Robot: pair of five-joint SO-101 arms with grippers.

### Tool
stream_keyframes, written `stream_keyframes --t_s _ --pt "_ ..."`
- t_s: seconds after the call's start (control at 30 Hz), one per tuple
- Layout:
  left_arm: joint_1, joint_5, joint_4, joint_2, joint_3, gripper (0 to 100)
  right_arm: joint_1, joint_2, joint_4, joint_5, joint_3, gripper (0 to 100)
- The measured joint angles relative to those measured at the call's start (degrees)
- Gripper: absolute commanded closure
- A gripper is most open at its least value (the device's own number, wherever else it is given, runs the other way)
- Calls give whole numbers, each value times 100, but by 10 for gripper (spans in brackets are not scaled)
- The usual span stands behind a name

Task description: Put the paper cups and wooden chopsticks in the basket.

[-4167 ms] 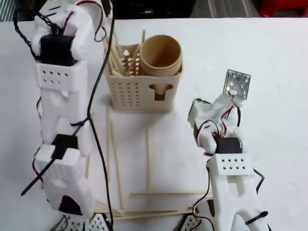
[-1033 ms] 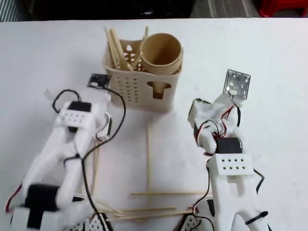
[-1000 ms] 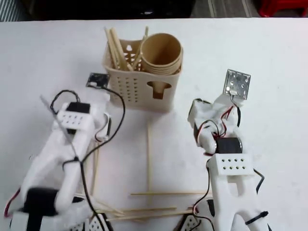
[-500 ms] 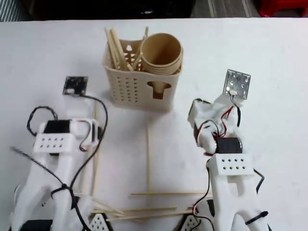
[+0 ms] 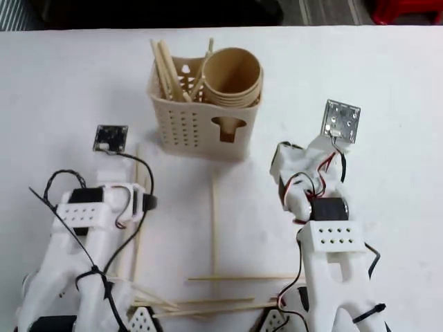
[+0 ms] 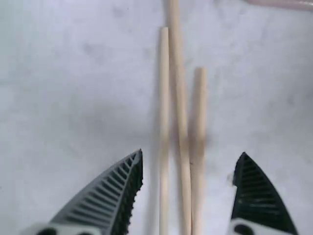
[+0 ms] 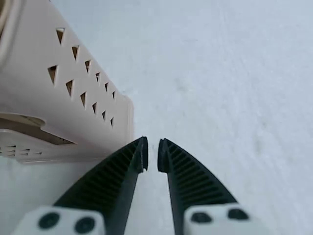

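Withdrawn from the basket [image 5: 201, 128], left gripper [image 6: 190, 154] gapes astride three chopsticks [image 6: 178, 98], probably needing to lower and close; right gripper [image 7: 152, 147] rests pinched together, empty.

A white table [image 5: 387, 69] carries the cream basket [image 5: 201, 131]. Loose wooden chopsticks [image 5: 213, 228] lie flat on it in front of the basket, some crossing.

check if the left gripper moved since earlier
Yes: the left gripper drew back from over the basket, toward its base, and now hangs above loose chopsticks.
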Motion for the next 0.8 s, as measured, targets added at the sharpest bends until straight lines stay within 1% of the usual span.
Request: stream_keyframes --t_s 0.27,0.37,0.47,0.63,0.8 --pt "149 79 9 97 -9 703 0 0 0 0 0 947" --pt "149 176 105 651 -299 728 0 0 0 0 0 947" --pt "149 202 396 1609 -993 758 0 0 0 0 0 947" --pt "176 220 1187 3305 -2426 844 0 0 0 0 0 947" --pt "229 211 1837 4202 -3402 982 0 0 0 0 0 947"
